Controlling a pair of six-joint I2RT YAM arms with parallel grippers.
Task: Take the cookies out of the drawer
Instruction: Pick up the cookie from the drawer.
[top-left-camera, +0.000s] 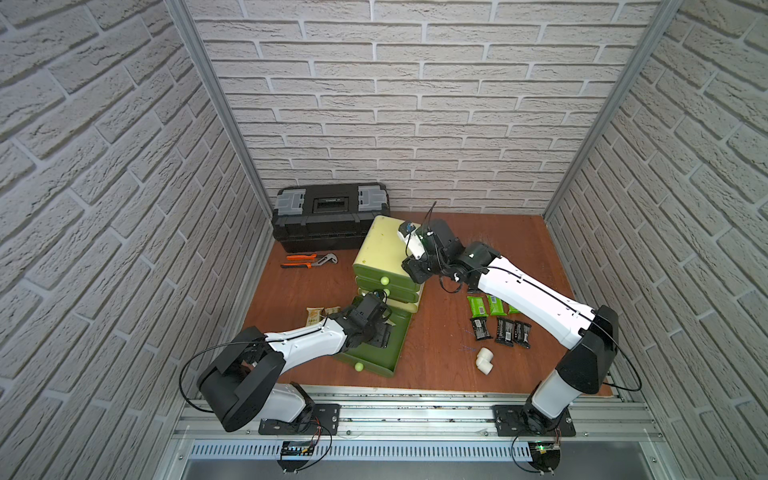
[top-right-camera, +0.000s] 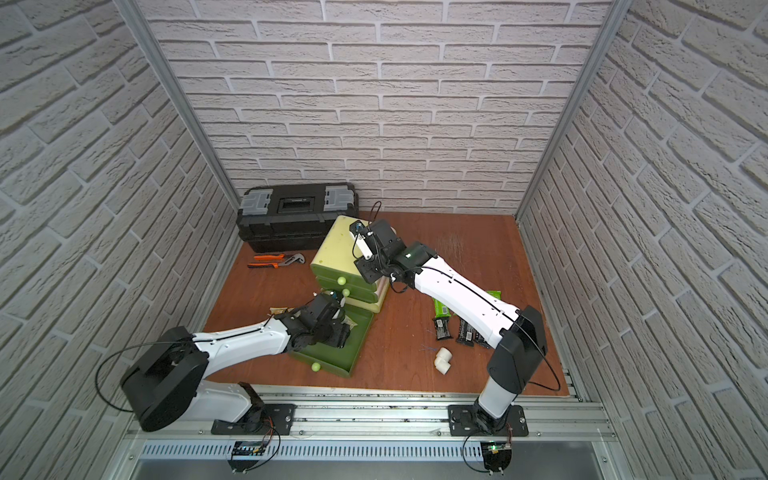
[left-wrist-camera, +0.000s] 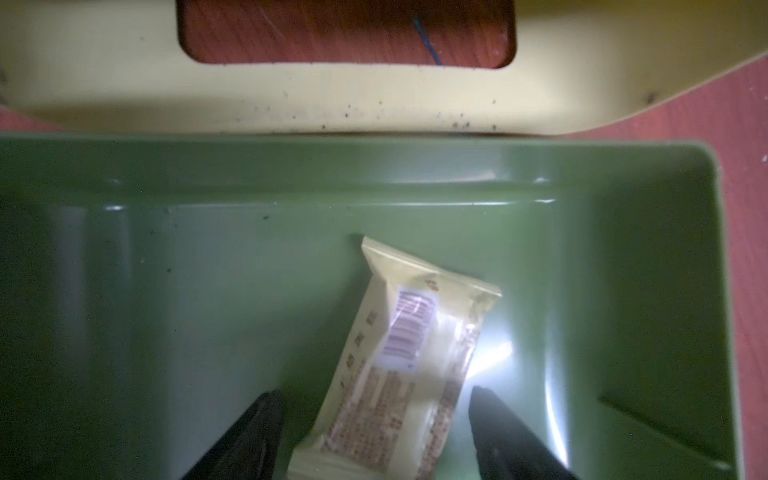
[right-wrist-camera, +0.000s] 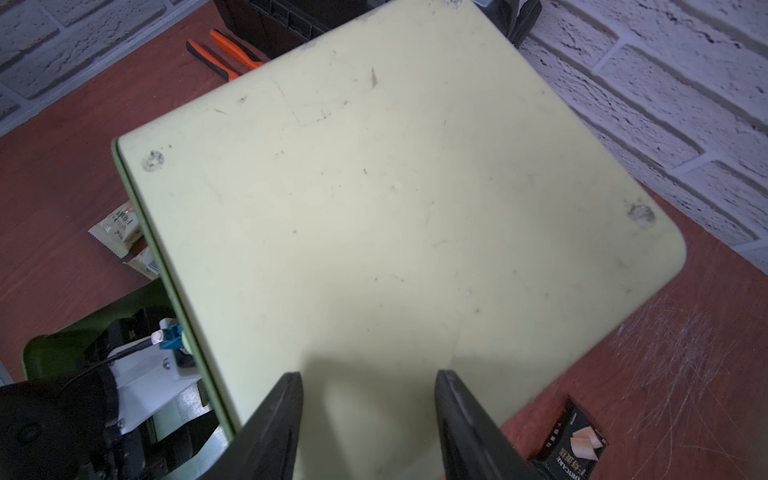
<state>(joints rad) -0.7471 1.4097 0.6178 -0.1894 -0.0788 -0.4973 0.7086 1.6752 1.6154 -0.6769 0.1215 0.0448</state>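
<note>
The bottom green drawer (top-left-camera: 388, 359) (left-wrist-camera: 228, 291) is pulled far out of the pale cabinet (top-left-camera: 380, 245) (right-wrist-camera: 395, 208). One beige cookie packet (left-wrist-camera: 407, 361) lies on its floor. My left gripper (left-wrist-camera: 374, 392) (top-left-camera: 380, 332) reaches into the drawer and stands open, one finger on each side of that packet with a gap at both. Other cookies lie on the table: green packets (top-left-camera: 476, 305), black ones (top-left-camera: 504, 330) (right-wrist-camera: 573, 444) and beige ones (top-left-camera: 314, 320) (right-wrist-camera: 118, 226). My right gripper (right-wrist-camera: 370, 376) is open and holds nothing, just above the cabinet's top near its edge.
A black toolbox (top-left-camera: 330, 216) stands at the back behind the cabinet. Orange-handled pliers (top-left-camera: 307, 261) lie in front of it. A white pipe elbow (top-left-camera: 484, 358) sits near the front right. Brick walls close in three sides, and a metal rail (top-left-camera: 415, 409) runs along the front.
</note>
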